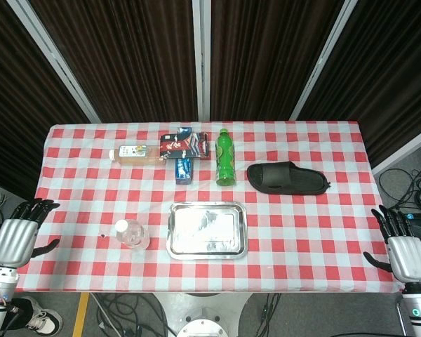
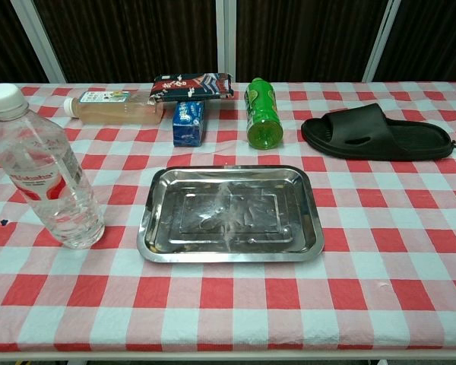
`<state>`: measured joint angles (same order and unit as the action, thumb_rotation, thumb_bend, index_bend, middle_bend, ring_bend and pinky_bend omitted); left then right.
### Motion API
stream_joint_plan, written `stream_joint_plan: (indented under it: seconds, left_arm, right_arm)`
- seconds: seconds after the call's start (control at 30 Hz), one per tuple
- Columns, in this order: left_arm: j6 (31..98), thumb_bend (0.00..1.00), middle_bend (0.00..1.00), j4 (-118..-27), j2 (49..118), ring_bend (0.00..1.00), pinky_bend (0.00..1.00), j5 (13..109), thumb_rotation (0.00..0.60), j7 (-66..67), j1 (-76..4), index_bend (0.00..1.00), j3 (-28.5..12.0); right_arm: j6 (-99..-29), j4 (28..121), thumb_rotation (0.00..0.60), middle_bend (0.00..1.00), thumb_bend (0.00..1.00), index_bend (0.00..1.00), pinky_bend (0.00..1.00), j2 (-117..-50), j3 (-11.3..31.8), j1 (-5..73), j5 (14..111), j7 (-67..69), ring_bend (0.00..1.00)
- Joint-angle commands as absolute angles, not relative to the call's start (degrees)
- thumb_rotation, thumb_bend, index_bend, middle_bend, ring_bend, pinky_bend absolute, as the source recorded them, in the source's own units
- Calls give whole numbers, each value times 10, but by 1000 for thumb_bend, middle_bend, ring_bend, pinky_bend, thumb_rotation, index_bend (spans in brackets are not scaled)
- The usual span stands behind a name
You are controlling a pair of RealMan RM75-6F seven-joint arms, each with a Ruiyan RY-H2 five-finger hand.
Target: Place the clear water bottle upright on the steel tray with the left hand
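Observation:
The clear water bottle (image 1: 131,234) (image 2: 45,170) stands upright on the checked cloth, white cap on, just left of the steel tray (image 1: 206,229) (image 2: 229,214). The tray lies empty at the table's front middle. My left hand (image 1: 17,235) hangs off the table's left edge, fingers apart and holding nothing, well left of the bottle. My right hand (image 1: 404,249) is off the right edge, also spread and empty. Neither hand shows in the chest view.
Behind the tray lie a green bottle (image 1: 225,158), a blue carton (image 1: 184,168) and a dark snack packet (image 1: 184,145). An amber drink bottle (image 1: 134,153) lies on its side at back left. A black slipper (image 1: 288,178) lies at right.

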<state>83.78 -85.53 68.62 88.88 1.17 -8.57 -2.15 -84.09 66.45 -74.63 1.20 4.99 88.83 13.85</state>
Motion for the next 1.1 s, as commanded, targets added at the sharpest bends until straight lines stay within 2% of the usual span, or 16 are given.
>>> stream_joint_plan:
  seconds: [0.03, 0.17, 0.37, 0.53, 0.63, 0.73, 1.1]
  left_arm:
    - [836, 161, 325, -858, 686, 190, 209, 886, 600, 10, -86, 296, -22]
    - [835, 161, 325, -869, 683, 190, 209, 879, 600, -4, -85, 296, -22]
    - [816, 151, 325, -902, 666, 190, 209, 850, 600, -93, -76, 296, -20]
    - [780, 89, 324, -934, 667, 190, 206, 844, 600, -288, -68, 285, -3]
    - [763, 27, 290, -936, 676, 182, 198, 853, 600, -408, -68, 223, 6]
    - [753, 0, 232, -928, 690, 160, 193, 864, 600, -473, -68, 176, 15]
    - [786, 0, 199, -866, 798, 140, 192, 887, 600, -424, -72, 169, 1]
  right_arm:
    - [-841, 664, 600, 0, 94, 0, 0, -746, 12, 50, 888, 139, 0]
    - [-842, 663, 600, 0, 94, 0, 0, -747, 12, 49, 888, 141, 0]
    - [-834, 659, 600, 0, 94, 0, 0, -748, 12, 51, 884, 140, 0]
    - [-832, 653, 600, 0, 94, 0, 0, -751, 11, 49, 882, 144, 0]
    - [-832, 648, 600, 0, 94, 0, 0, -752, 11, 50, 882, 146, 0]
    - [-833, 649, 600, 0, 94, 0, 0, -752, 12, 49, 882, 150, 0]
    - [-825, 647, 600, 0, 94, 0, 0, -751, 11, 49, 878, 161, 0]
